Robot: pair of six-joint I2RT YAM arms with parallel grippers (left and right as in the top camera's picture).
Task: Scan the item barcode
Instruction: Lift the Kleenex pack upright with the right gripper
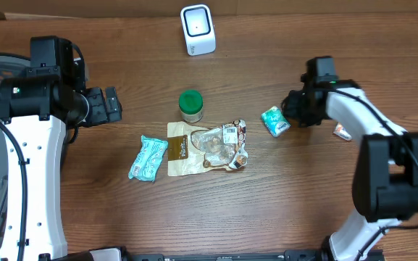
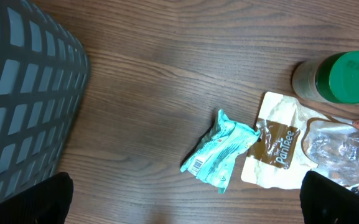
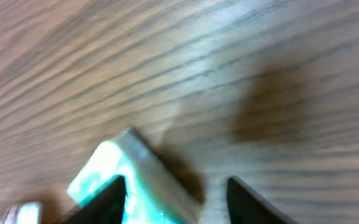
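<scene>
Black fingertips of the right gripper (image 3: 176,199) stand apart just above the table (image 3: 241,68), clamped on nothing. The small teal packet (image 1: 274,120) lies on the wood with one corner reaching into the gap. It sits close against the left-hand finger, with a strip of shadow between it and the other. The wrist view is blurred, so whether that near finger actually touches the foil cannot be told.

From overhead, the packet rests at the tip of the right arm, to the right of the central pile. That pile holds a clear snack bag (image 1: 223,143) on a cream pouch (image 1: 180,149), a green-lidded jar (image 1: 190,105) behind them, and a longer teal wrapper (image 1: 148,158) to their left. A small orange-and-white item (image 1: 341,131) lies on the far side of the right arm. The white scanner (image 1: 198,29) stands at the far edge of the table, well apart from the packet. The left gripper (image 1: 111,106) hangs wide open and empty near the grey basket (image 2: 17,93).

The likely trouble is the grip. With only a corner between the fingers, a closing pinch could catch thin foil and let the packet swing or slip on the way to the scanner, or nudge it aside. No barcode shows on the packet in any view, so it could also reach the scanner wrong face forward.
</scene>
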